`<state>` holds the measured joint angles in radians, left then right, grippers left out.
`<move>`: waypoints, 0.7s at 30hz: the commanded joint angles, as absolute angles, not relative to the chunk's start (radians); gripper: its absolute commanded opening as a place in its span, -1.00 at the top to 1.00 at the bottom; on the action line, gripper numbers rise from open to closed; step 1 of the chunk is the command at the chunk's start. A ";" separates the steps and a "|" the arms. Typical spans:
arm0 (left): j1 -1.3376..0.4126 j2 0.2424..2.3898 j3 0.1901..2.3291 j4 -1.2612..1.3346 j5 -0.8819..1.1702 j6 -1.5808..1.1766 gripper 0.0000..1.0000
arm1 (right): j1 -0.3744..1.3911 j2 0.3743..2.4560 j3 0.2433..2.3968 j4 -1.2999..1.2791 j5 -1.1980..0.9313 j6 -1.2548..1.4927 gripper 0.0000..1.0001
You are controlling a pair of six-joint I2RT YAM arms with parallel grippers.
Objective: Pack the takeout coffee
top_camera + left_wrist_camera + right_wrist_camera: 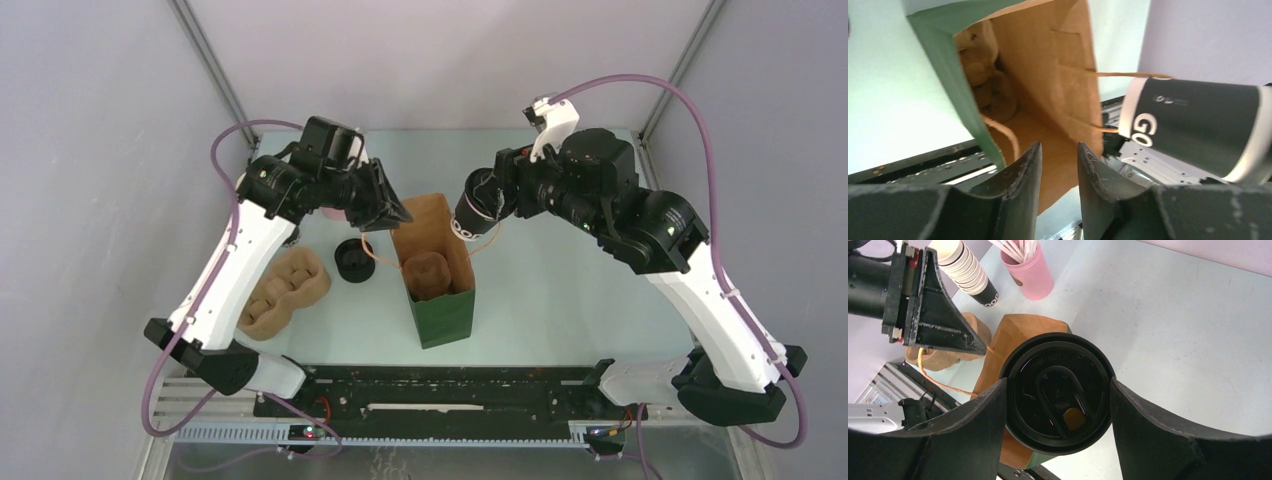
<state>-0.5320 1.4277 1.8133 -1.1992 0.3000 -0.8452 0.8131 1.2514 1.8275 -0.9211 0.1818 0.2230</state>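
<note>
The takeout coffee [474,210], a dark cup with a black lid [1058,390], hangs tilted just right of the bag's open mouth, with my right gripper [487,217] shut on its sides. In the left wrist view the cup [1198,125] shows white lettering. The green paper bag [445,315] stands upright mid-table, with its brown inside [1048,65] and a cardboard insert [430,275] showing. My left gripper [392,212] sits at the bag's left rim. Its jaws stand partly apart with nothing between them and a gap showing.
A squat stack of black lids [353,260] sits left of the bag, and a brown cardboard cup carrier [285,290] lies further left. Behind them stand a stack of lidless cups [968,272] and a pink cup of straws [1030,270]. A black rail [440,385] runs along the near edge.
</note>
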 commanded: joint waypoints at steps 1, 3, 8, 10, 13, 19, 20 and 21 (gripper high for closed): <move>-0.537 1.360 1.771 -1.315 0.216 -0.741 0.27 | 0.832 1.277 1.873 -0.880 0.176 0.232 0.34; -0.537 1.336 1.741 -1.322 0.199 -0.739 0.29 | 0.840 1.287 1.881 -0.879 0.173 0.230 0.34; -0.534 1.313 1.691 -1.321 0.173 -0.744 0.31 | 0.863 1.316 1.900 -0.879 0.172 0.229 0.34; -0.535 1.307 1.672 -1.306 0.167 -0.757 0.27 | 0.873 1.328 1.914 -0.884 0.174 0.227 0.34; -0.534 1.307 1.660 -1.294 0.150 -0.761 0.18 | 0.884 1.342 1.929 -0.891 0.182 0.223 0.34; -0.529 1.329 1.630 -1.199 0.175 -0.777 0.01 | 0.900 1.356 1.950 -0.905 0.192 0.217 0.34; -0.529 1.329 1.619 -1.177 0.182 -0.786 -0.01 | 0.903 1.360 1.953 -0.908 0.194 0.214 0.34; -0.528 1.329 1.608 -1.155 0.187 -0.797 -0.02 | 0.906 1.363 1.956 -0.911 0.197 0.212 0.34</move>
